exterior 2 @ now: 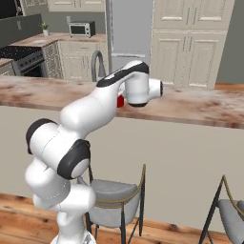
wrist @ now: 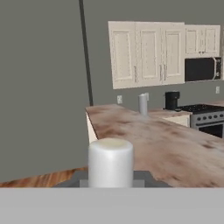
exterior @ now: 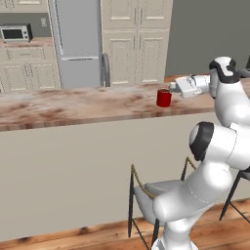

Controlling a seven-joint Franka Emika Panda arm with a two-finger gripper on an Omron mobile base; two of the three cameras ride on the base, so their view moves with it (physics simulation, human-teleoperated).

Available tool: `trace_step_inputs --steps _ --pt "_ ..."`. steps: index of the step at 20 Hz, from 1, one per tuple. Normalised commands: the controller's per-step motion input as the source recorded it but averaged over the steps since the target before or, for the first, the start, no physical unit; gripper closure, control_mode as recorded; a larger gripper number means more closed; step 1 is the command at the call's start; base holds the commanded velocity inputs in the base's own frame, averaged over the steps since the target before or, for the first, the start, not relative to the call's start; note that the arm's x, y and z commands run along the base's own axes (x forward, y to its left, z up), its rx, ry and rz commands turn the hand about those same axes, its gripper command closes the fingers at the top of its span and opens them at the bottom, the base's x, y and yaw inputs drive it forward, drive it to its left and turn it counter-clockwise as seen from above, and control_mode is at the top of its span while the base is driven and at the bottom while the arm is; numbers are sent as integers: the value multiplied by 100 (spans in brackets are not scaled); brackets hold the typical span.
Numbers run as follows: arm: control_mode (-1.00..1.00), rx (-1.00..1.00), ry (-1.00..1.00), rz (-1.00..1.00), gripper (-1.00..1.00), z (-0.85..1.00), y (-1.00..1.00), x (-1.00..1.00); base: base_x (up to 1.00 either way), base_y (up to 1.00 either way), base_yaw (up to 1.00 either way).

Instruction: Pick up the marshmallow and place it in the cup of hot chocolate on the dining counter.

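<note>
dining counter, marbled top, red cup of hot chocolate

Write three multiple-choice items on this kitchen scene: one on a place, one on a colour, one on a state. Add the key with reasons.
1. Where does the small bright red cylindrical mug stand?
A. On the mottled brown-and-cream stone counter
B. On a grey-seated metal stool
C. On the wooden floor

2. What colour is the counter's front panel?
A. Black
B. Plain beige
C. Blue

3. How does the mug stand?
A. Tipped on its side
B. Upside down
C. Upright

Key: 1 A, the mug rests on the stone top beside the robot's white hand. 2 B, the panel below the top is beige. 3 C, its rim faces up.
</note>
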Motion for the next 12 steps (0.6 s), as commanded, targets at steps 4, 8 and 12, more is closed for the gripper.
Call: trace_step_inputs --steps 4,8,12 --pt "-100 0 0 1 100 0 -10 8 0 0 0" --pt "-100 0 0 1 100 0 -3 11 0 0 0" --pt "-100 0 0 0 100 0 0 19 0 0 0"
